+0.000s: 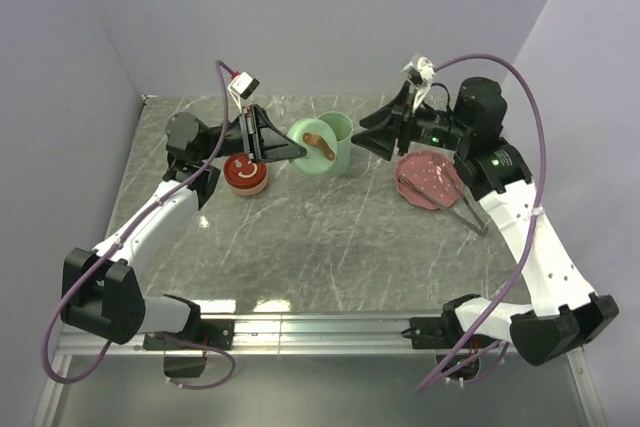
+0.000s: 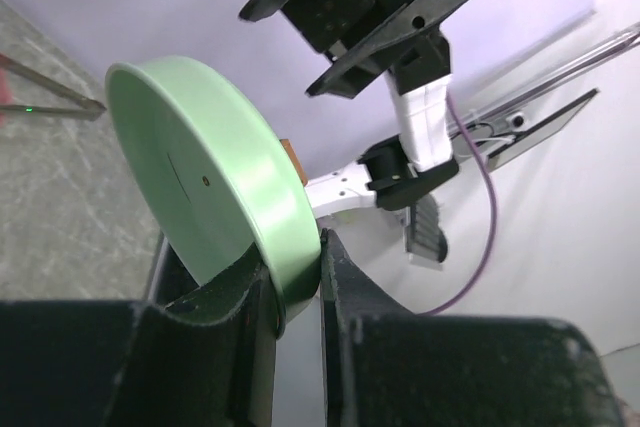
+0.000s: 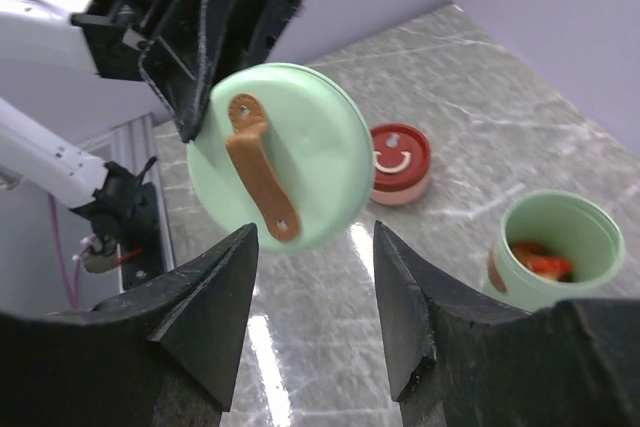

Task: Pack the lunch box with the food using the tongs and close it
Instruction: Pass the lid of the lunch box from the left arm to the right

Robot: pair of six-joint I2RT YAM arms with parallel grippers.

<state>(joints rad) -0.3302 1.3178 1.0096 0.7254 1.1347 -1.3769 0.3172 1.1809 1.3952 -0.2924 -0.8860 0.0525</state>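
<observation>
Arms on both sides are stretched toward the back middle of the table (image 1: pixel 300 247), and their wrists face each other. My left arm goes forward along the left edge and then turns its wrist inward, to the right. The left gripper (image 1: pixel 293 150) is clenched on the rim of the pale green lid (image 1: pixel 313 139). It holds the lid in the air, standing on its edge and tilted, with the brown strap side toward the right arm. The lid is just beside the open green lunch box (image 1: pixel 342 130), at its left, and not on it.

My right arm bends at the elbow and points its wrist to the left. The right gripper (image 3: pixel 315 237) is released, fingers spread with nothing between them, and aimed at the lid.

Food (image 3: pixel 540 263), red and orange pieces, lies inside the lunch box. The tongs (image 1: pixel 466 210) lie on the pink plate (image 1: pixel 428 182), with their ends reaching off its near right edge, beside the right forearm. A red container (image 1: pixel 245 174) with a smile face stands on the table near the left gripper.
</observation>
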